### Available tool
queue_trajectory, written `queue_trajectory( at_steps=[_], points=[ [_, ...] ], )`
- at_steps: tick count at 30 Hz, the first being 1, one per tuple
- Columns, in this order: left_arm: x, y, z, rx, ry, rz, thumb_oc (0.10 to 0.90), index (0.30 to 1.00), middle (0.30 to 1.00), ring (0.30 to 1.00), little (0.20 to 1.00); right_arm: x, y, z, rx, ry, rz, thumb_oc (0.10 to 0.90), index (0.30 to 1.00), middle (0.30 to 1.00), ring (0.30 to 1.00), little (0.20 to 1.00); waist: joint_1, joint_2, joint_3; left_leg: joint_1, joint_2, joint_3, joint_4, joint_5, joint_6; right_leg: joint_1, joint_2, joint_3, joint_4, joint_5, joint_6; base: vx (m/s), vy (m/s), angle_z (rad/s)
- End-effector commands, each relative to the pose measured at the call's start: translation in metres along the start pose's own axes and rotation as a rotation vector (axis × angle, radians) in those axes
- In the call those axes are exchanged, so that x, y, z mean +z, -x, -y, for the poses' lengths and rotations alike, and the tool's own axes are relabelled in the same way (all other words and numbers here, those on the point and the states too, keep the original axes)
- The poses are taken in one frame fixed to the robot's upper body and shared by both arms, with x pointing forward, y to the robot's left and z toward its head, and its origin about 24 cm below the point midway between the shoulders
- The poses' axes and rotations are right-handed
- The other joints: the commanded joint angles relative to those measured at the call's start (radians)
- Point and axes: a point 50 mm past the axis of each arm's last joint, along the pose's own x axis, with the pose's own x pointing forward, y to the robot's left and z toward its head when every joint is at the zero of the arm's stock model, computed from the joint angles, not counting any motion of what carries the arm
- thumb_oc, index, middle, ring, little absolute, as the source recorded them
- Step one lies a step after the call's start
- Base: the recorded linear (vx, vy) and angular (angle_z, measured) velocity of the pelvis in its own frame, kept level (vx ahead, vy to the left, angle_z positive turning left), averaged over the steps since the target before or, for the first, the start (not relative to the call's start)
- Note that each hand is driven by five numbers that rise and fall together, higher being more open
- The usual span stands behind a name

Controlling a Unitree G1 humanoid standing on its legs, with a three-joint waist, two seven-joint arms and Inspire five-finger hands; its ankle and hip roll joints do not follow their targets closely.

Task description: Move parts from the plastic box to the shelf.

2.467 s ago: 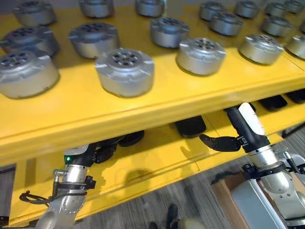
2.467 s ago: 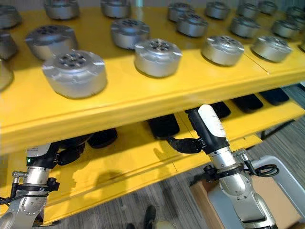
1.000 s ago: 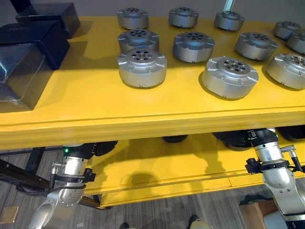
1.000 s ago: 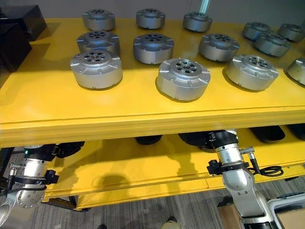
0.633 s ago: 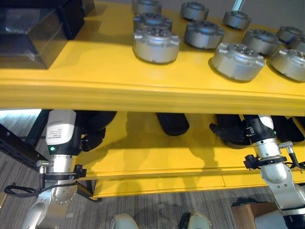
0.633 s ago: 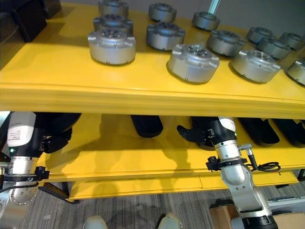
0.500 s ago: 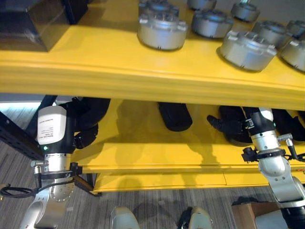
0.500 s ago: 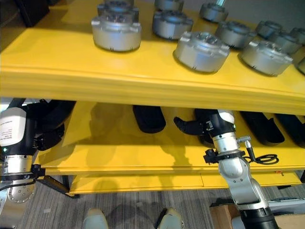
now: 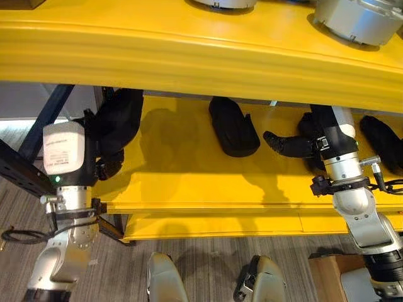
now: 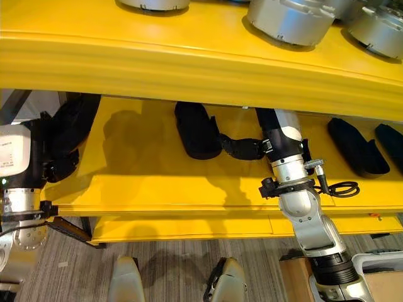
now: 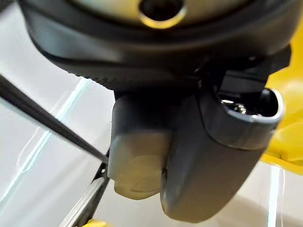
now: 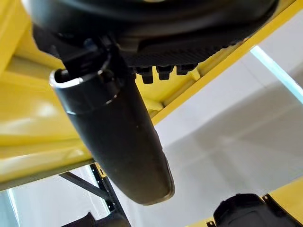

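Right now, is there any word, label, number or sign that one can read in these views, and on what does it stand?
Too small to read: lines of small grey print on the white panel of the left arm.
No text to see: the yellow shelf and the silver parts on it.

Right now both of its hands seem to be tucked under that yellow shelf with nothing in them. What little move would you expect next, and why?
Probably drawing both hands back out from under the upper board. The right hand hangs open and empty over the lower shelf, beside a black part already lying there. The left hand sits at that shelf's far left end. No plastic box is in sight, so more parts must be fetched elsewhere.
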Motion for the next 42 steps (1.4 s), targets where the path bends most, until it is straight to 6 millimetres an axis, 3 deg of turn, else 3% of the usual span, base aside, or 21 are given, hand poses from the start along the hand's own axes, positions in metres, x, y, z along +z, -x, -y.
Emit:
queue_trajectory(
  at_steps=[1, 18, 21, 36, 42],
  points=[
    [0.028, -0.042, -0.039, 0.275, -0.032, 0.182, 0.4, 0.3, 0.3, 0.3, 0.3, 0.028, -0.031, 0.036, -0.2, 0.04, 0.183, 0.9, 1.0, 1.0, 1.0, 1.0, -0.018, 0.02, -0.028, 0.032, -0.009, 0.039, 0.088, -0.106, 0.1, 0.062, -0.002, 0.049, 0.055, -0.124, -0.013, 0.0, 0.0, 0.0],
    [0.027, -0.08, 0.014, -0.032, -0.342, 0.275, 0.4, 0.3, 0.3, 0.3, 0.3, 0.024, -0.053, 0.03, -0.202, 0.026, 0.165, 0.9, 1.0, 1.0, 1.0, 1.0, -0.066, 0.029, -0.031, -0.037, 0.003, 0.024, 0.171, -0.141, 0.115, -0.017, 0.011, 0.082, 0.127, -0.159, -0.023, 0.01, 0.009, -0.04],
    [0.024, -0.08, 0.031, -0.104, -0.362, 0.256, 0.4, 0.3, 0.3, 0.3, 0.3, 0.026, -0.054, 0.028, -0.194, 0.005, 0.177, 0.9, 1.0, 1.0, 1.0, 1.0, -0.073, 0.025, -0.034, -0.044, 0.006, 0.023, 0.171, -0.14, 0.116, -0.028, 0.015, 0.086, 0.13, -0.159, -0.024, 0.0, 0.002, -0.04],
    [0.03, -0.069, 0.08, -0.326, -0.374, 0.255, 0.4, 0.3, 0.3, 0.3, 0.3, 0.036, -0.054, 0.022, -0.172, -0.075, 0.221, 0.9, 1.0, 1.0, 1.0, 1.0, -0.096, 0.016, -0.036, -0.051, 0.017, 0.022, 0.148, -0.124, 0.106, -0.035, 0.032, 0.09, 0.118, -0.157, -0.026, 0.0, 0.0, 0.0],
    [0.026, -0.063, 0.087, -0.375, -0.36, 0.23, 0.4, 0.3, 0.3, 0.3, 0.3, 0.036, -0.052, 0.022, -0.174, -0.084, 0.218, 0.9, 1.0, 1.0, 1.0, 1.0, -0.097, 0.017, -0.031, -0.053, 0.019, 0.021, 0.148, -0.122, 0.106, -0.039, 0.035, 0.087, 0.123, -0.157, -0.027, 0.0, 0.0, 0.0]
  ],
)
